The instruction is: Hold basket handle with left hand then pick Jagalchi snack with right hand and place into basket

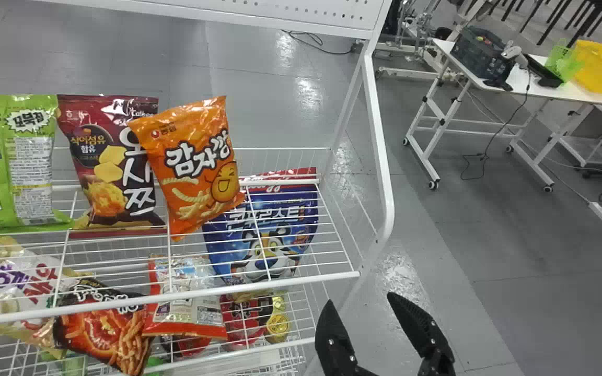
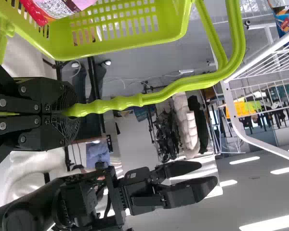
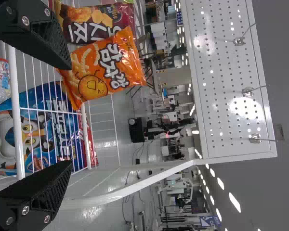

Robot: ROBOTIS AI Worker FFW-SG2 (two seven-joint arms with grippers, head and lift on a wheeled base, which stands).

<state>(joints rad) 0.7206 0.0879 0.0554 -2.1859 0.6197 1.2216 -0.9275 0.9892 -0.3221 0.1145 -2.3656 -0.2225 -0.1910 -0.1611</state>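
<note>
My right gripper [image 1: 362, 298] stands open in the head view, in front of the shelf's right end. An orange snack bag [image 1: 191, 162] leans tilted on the upper wire shelf, beside a maroon bag; which bag is the Jagalchi snack I cannot tell. In the right wrist view, the orange bag [image 3: 106, 67] is beyond my right gripper [image 3: 71, 115], whose fingers are wide apart with nothing between them. My left gripper [image 2: 67, 110] is shut on the green basket handle [image 2: 154, 97]. The basket [image 2: 120, 45] holds a red packet [image 2: 50, 9].
A green bag [image 1: 19, 162] and the maroon bag [image 1: 115, 167] stand left on the upper shelf. Under its wires are a blue bag [image 1: 267, 230] and several other packs. The white rack frame [image 1: 379, 151] rises at the right end; a table [image 1: 525, 86] stands farther off.
</note>
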